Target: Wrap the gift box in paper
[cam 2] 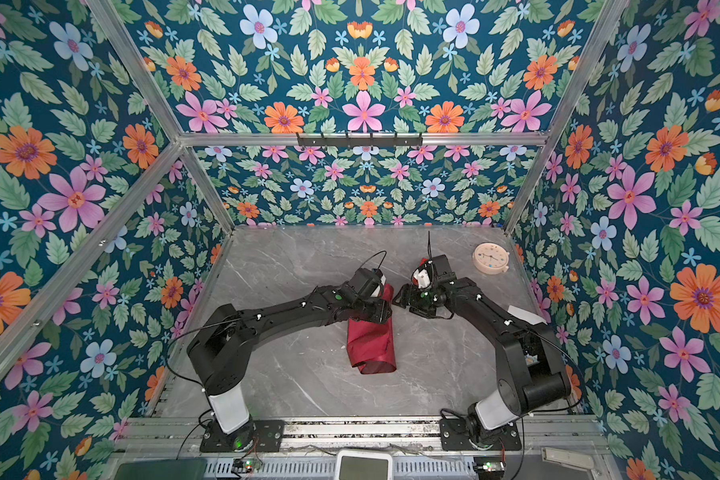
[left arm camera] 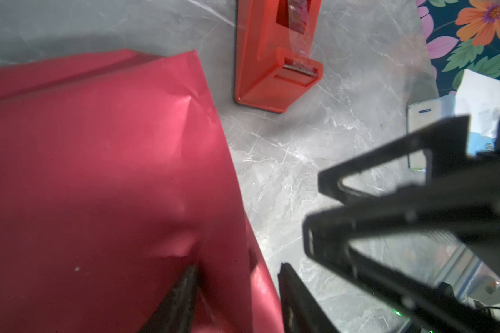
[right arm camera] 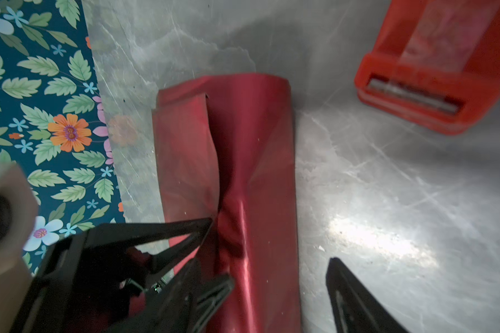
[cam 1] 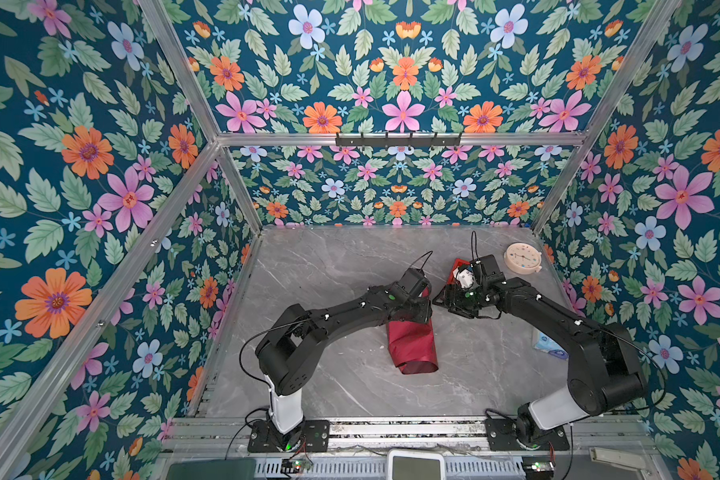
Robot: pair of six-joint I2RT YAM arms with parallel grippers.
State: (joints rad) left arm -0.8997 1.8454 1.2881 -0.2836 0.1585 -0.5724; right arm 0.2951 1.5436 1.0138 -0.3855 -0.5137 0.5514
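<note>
Marble desk [cam 1: 329,270], centre: paper [cam 1: 412,345] rolled into tube, gift box hidden, presumably inside; end folds outstanding. Left end effector [left arm camera: 238,266] spread astride paper; right end effector [left arm camera: 315,206] spread, apart.

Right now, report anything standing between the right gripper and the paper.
Nothing visible does. The right gripper hangs open right at the paper; the left gripper is at the same end beside it, and the tape dispenser sits off aside.
</note>
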